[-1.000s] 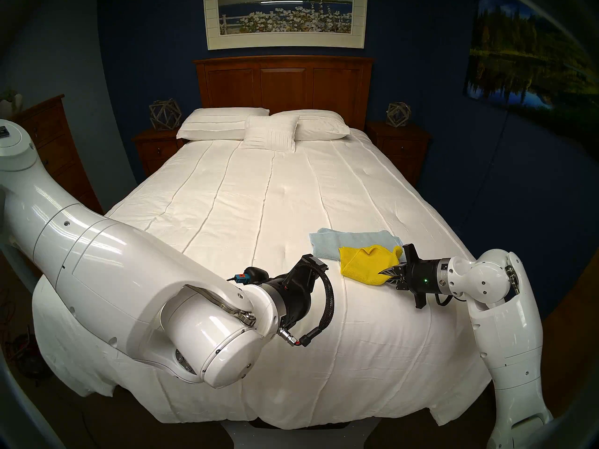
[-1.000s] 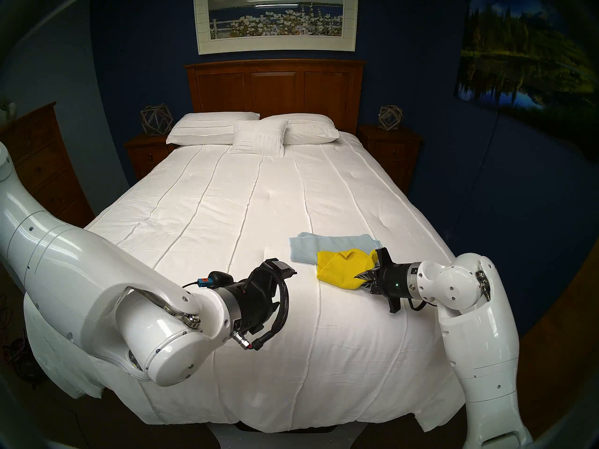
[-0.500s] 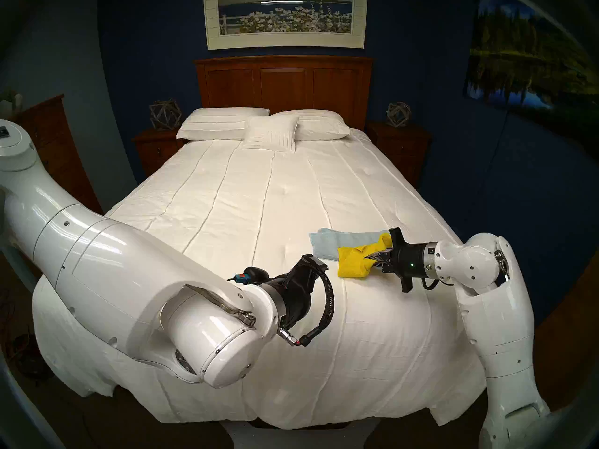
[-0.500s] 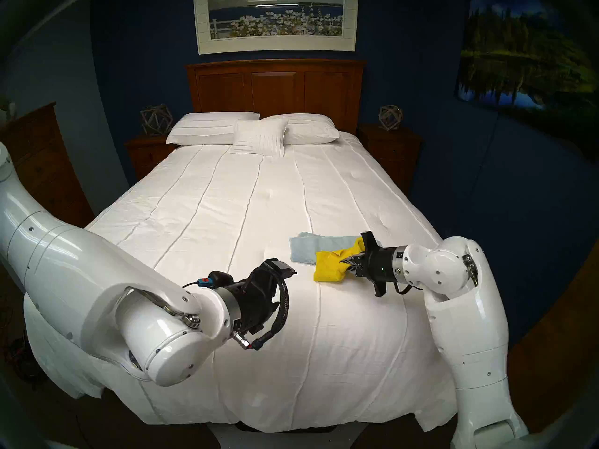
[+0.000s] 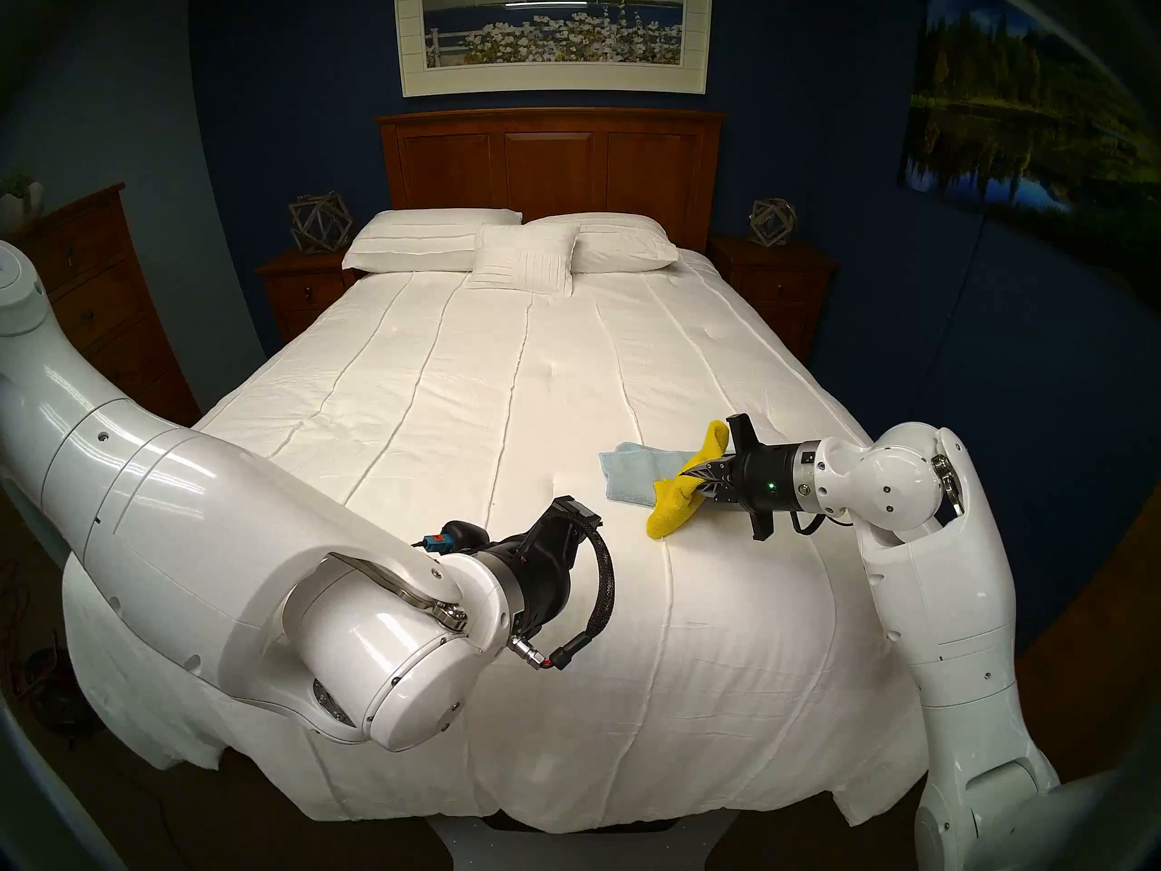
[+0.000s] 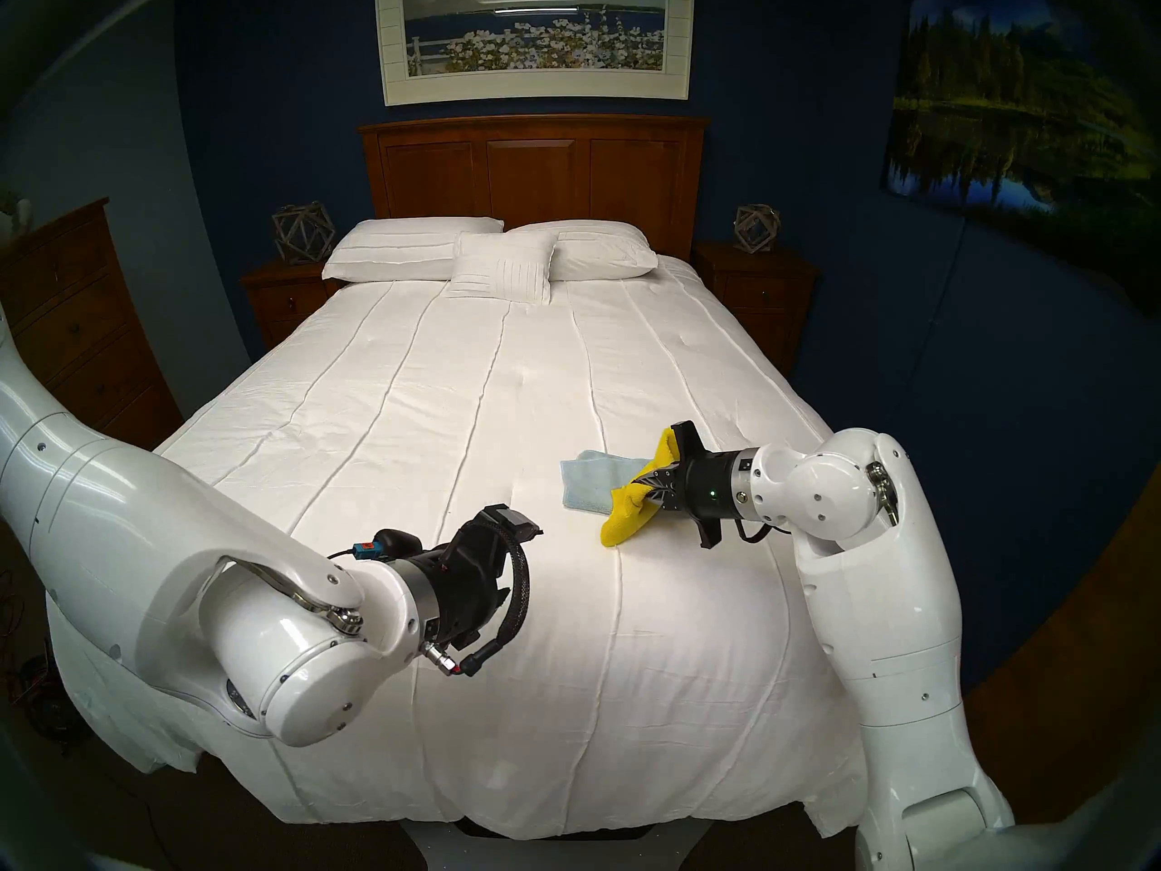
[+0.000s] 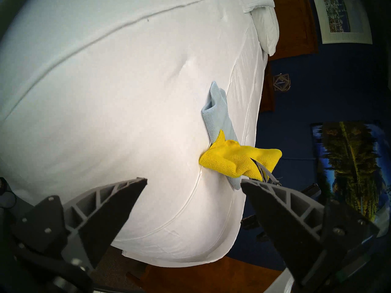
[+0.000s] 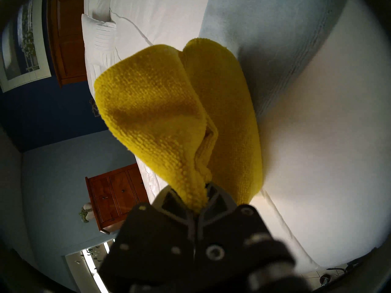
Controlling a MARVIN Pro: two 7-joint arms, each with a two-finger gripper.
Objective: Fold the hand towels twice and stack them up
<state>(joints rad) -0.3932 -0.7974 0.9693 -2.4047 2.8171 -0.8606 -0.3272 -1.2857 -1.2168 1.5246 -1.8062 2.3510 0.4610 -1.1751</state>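
Your right gripper [image 5: 691, 474] is clamped on the yellow towel [image 5: 675, 502] — bunched, unfolded; blue towel [image 5: 634, 474] folded, far side; left gripper [image 7: 193, 186] apart — stacking not done.

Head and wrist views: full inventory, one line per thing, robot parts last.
yellow towel: 1, bright yellow, bunched, lifted at one end, lower end on the bed, overlapping the blue one
blue towel: 1, pale blue, flat on the bedspread, right of the bed's centre
bedspread: 1, white, quilted, covers the bed
pillows: 3, white, at the headboard
headboard: 1, brown wood
nightstands: 2, brown wood, either side of the bed
geometric ornaments: 2, grey, one per nightstand
dresser: 1, brown wood, left wall
pictures: 2, on the blue walls
left gripper: open, fingers apart, holds nothing
right gripper: shut on the yellow towel
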